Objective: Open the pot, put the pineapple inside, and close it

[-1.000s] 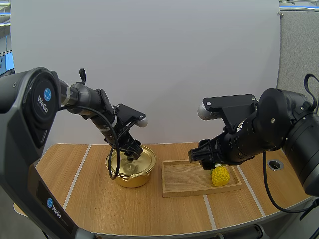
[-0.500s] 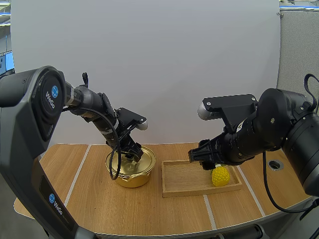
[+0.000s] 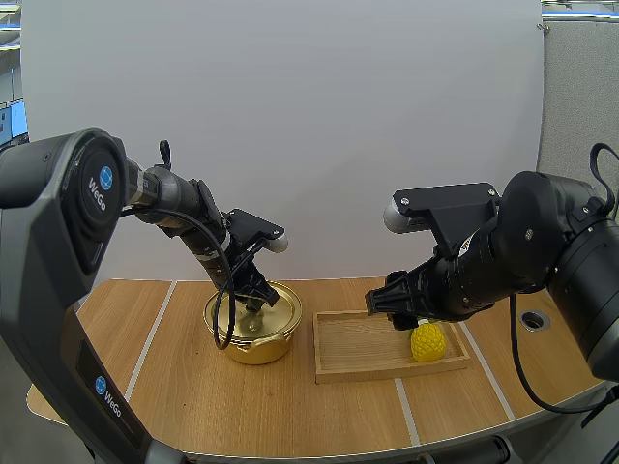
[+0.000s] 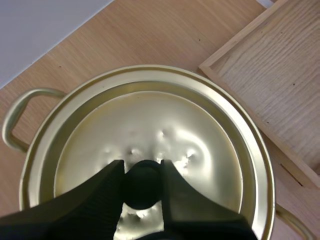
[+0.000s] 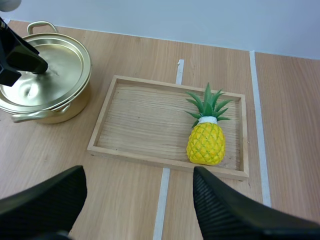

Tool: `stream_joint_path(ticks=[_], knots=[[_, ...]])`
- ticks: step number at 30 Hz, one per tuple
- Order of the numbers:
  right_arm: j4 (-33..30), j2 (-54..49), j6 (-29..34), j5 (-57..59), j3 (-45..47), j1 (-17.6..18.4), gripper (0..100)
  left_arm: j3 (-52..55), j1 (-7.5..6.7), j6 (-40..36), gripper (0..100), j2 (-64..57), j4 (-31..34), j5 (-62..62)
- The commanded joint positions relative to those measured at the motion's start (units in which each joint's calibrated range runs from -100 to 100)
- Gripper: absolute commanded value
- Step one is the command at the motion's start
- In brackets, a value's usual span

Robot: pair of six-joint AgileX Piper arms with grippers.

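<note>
Left gripper (image 4: 142, 181) clamped on the knob (image 4: 143, 186) of the lid (image 4: 150, 120), which sits on the pot (image 3: 253, 333); right gripper (image 5: 139, 174) spread wide above the tray's (image 5: 140, 117) near edge, pineapple (image 5: 206, 143) resting in the tray, untouched.

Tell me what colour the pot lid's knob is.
Black knob, clearest in the left wrist view.

A wooden tray (image 5: 145, 120) lies flat on the table (image 3: 290, 406), just ahead of the right gripper (image 5: 139, 175), with one corner close beside the left gripper (image 4: 142, 170). A white tape strip (image 5: 160, 210) runs out from under the right gripper to the tray's near rim. A second strip (image 5: 259, 125) passes just outside the tray. Farther out from the right gripper sits a small round ring (image 3: 534, 319), perhaps a cable hole.
</note>
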Motion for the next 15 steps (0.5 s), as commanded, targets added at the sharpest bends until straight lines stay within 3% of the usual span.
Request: stream_joint_path(ticks=[1,6,15], knots=[[0.3,-0.2,-0.3,-1.2,-0.4,-0.2,100,-3.8,-0.17,-1.2,0,-4.1,-0.9,6.8],[0.3,-0.2,-0.3,-1.2,-0.4,-0.2,100,-11.7,-0.17,-2.9,0,-11.2,-0.9,12.9],[0.3,-0.2,-0.3,-1.2,-0.4,-0.2,100,-30.1,-0.03,-8.1,0,-23.1,2.1,13.2]])
